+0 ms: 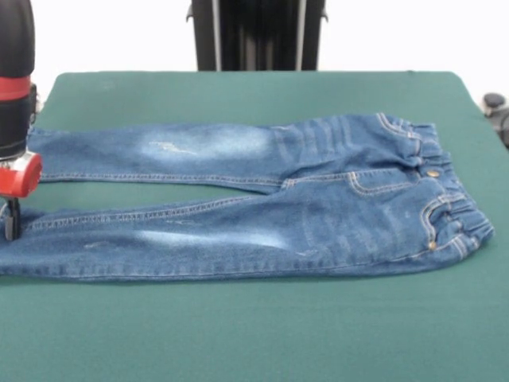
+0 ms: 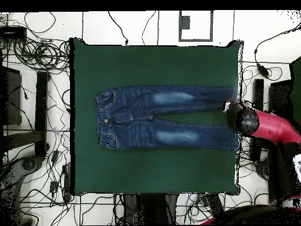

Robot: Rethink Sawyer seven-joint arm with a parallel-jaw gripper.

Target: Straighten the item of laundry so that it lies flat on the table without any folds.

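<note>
The small blue denim jeans (image 1: 318,199) lie spread on the dark green table (image 1: 254,334), both legs stretched out side by side. In the front view the gathered waistband is at the right and the leg ends at the left. My gripper (image 1: 9,227) comes down at the far left, at the leg ends, touching the upper edge of the near leg. I cannot tell whether it grips the cloth. In the overhead view the jeans (image 2: 159,118) have the waistband at the left, and the gripper (image 2: 234,113) is at the leg ends by the table's (image 2: 153,165) right edge.
The robot's black pedestal (image 1: 256,36) stands behind the table's far edge. A dark object (image 1: 497,111) sits off the table's right corner. In the overhead view the red arm (image 2: 270,126) reaches in from the right, and cables (image 2: 35,53) lie on the floor around the table.
</note>
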